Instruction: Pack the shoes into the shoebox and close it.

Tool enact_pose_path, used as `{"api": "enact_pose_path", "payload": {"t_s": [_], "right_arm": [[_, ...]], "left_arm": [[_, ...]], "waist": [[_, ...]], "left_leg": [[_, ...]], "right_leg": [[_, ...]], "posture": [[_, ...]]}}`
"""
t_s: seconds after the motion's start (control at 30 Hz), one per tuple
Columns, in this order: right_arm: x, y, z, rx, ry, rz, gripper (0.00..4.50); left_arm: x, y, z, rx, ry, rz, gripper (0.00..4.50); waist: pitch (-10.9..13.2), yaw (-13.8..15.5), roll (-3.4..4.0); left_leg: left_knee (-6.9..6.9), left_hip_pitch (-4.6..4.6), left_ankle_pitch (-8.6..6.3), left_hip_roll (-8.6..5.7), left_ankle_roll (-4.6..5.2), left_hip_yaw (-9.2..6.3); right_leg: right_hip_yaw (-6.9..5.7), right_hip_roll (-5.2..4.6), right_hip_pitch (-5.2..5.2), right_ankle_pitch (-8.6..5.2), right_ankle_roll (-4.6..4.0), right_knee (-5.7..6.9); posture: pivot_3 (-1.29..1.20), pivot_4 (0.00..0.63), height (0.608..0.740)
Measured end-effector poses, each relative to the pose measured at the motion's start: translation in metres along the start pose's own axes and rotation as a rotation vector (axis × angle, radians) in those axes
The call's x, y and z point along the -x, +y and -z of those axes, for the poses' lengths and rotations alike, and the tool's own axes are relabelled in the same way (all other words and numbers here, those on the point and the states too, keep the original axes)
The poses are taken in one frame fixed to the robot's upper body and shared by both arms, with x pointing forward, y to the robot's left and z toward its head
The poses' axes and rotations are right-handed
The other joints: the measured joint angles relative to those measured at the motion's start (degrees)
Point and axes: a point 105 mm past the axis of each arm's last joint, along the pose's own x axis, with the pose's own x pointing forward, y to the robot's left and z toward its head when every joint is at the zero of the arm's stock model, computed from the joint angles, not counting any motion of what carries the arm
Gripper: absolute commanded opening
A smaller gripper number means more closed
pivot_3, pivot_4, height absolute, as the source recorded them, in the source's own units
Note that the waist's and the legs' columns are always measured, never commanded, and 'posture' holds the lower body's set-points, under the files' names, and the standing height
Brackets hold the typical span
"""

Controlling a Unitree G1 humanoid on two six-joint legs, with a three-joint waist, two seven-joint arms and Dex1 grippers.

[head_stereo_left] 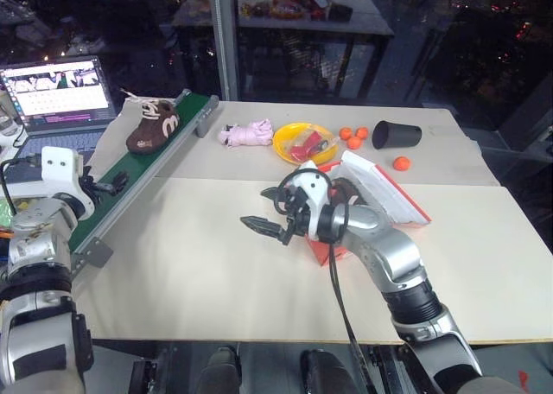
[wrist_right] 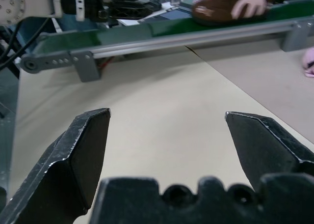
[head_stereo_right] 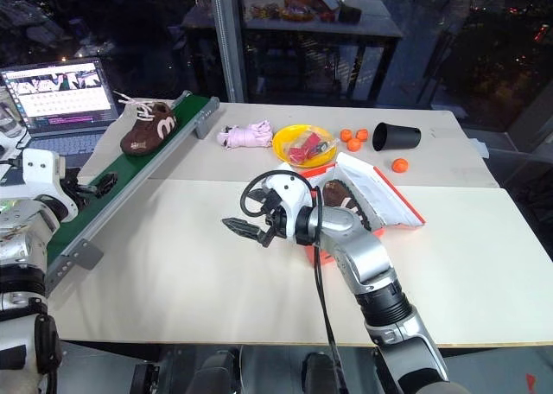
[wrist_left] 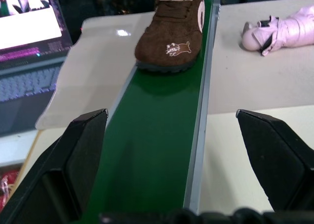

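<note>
Both sets of fingers are spread wide and hold nothing: the left gripper (wrist_left: 171,160) hovers over the green conveyor (wrist_left: 152,150), a brown shoe (head_stereo_left: 153,128) at its 1 to 2 o'clock; the right gripper (head_stereo_left: 259,227) hangs above the table (head_stereo_left: 216,273). The open shoebox (head_stereo_right: 380,195), at the right gripper's 3 o'clock, holds the second shoe (head_stereo_right: 339,195). A yellow bowl (head_stereo_left: 289,148) holds red items.

Between the green conveyor (head_stereo_left: 143,182) and the shoebox (head_stereo_left: 380,195) the counter (head_stereo_left: 199,264) lies bare, a wide lane in front of the right pincer (head_stereo_left: 263,227). The belt ahead of the left pincer (head_stereo_left: 117,183) runs unobstructed up to the brown shoe (head_stereo_left: 153,126). Behind (toward the window) it is crowded: pink cloth bundle (head_stereo_left: 246,134), yellow bowl (head_stereo_left: 303,142), oranges (head_stereo_left: 352,136), black cup (head_stereo_left: 396,135). A laptop (head_stereo_left: 60,92) flanks the conveyor's outer side.
</note>
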Motion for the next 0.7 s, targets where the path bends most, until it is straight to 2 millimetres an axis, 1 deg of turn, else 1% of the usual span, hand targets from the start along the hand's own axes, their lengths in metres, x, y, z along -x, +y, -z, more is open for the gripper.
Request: {"api": "enact_pose_path", "payload": {"t_s": [0.17,0.33,0.53,0.7], "right_arm": [[0.003,-0.005,0.003,-0.001,0.010,0.018,4.47],[0.007,-0.009,0.005,0.002,0.022,0.033,4.47],[0.009,-0.011,0.010,-0.005,0.032,0.042,4.47],[0.012,-0.013,0.011,0.005,0.046,0.054,4.47]], "left_arm": [[-0.005,0.008,-0.002,-0.007,0.002,-0.028,4.50],[-0.009,0.008,0.011,-0.013,0.046,-0.039,4.50],[-0.016,0.005,-0.003,-0.040,0.015,-0.037,4.50],[-0.015,0.007,0.002,-0.037,0.036,-0.055,4.50]], "waist": [[0.0,0.0,-0.03],[0.0,0.0,-0.05],[0.0,0.0,-0.07],[0.0,-0.1,-0.07]], "left_leg": [[0.00,-0.14,0.02,0.00,0.03,0.00],[0.03,-0.23,0.03,0.00,0.03,0.02],[0.05,-0.30,0.03,-0.01,0.02,0.02],[0.05,-0.30,0.04,0.00,0.02,0.01]], "right_leg": [[0.00,0.01,-0.14,0.00,-0.01,0.04],[0.00,0.01,-0.22,0.01,0.00,0.07],[0.00,0.01,-0.26,0.01,0.00,0.08],[0.00,0.02,-0.28,0.01,0.01,0.10]], "posture": [[0.00,0.150,0.740],[0.00,0.150,0.740],[0.00,0.150,0.740],[0.00,0.150,0.740]]}}
